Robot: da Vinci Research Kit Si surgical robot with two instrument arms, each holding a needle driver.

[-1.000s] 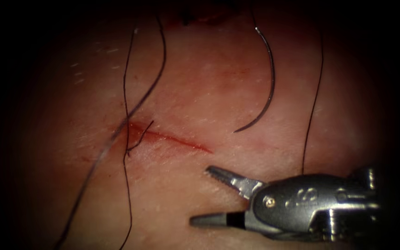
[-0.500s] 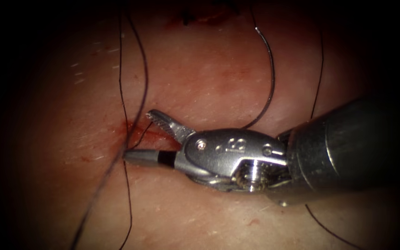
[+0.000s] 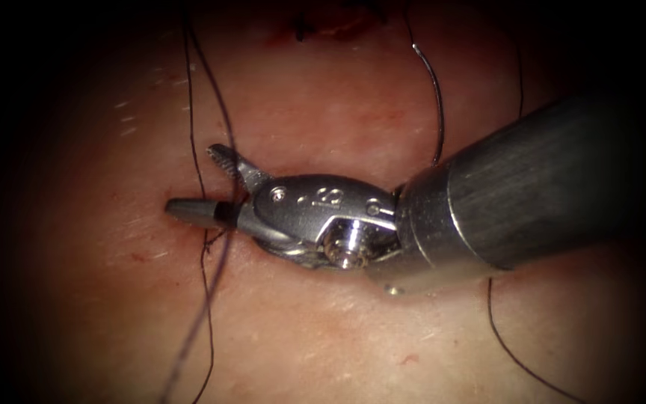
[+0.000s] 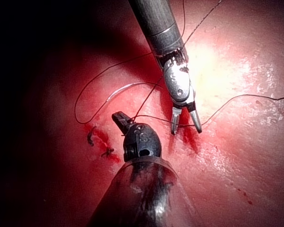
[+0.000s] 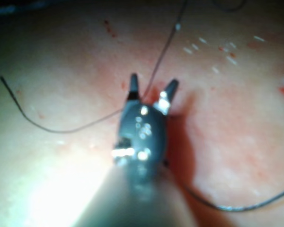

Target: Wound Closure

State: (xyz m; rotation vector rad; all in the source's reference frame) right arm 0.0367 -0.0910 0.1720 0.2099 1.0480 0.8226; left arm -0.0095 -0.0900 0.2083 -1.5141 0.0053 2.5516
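My right tool (image 3: 194,181) comes in from the right and lies low across the cut. Its jaws stand open around the dark thread (image 3: 222,112) at the cut's left end (image 3: 211,233), holding nothing. The right wrist view has the same open jaws (image 5: 151,87) with the thread (image 5: 161,56) running between them. The curved needle (image 3: 435,90) lies free on the tissue (image 3: 323,337) right of the cut, its lower part hidden by the shaft. In the left wrist view my left tool (image 4: 118,118) looks shut on the thread (image 4: 149,97), and the right tool (image 4: 184,124) is open beside it.
Two thread strands (image 3: 188,75) run up from the cut's left end, and two trail down (image 3: 205,322). Another strand (image 3: 510,352) curves under the right shaft (image 3: 532,187). An older stitched wound (image 3: 323,26) sits at the far edge. Red fluid stains the tissue (image 4: 194,137).
My right tool has travelled from the lower right leftward over the cut to its left end, jaws open throughout. The thread strands on the left have swung more upright.
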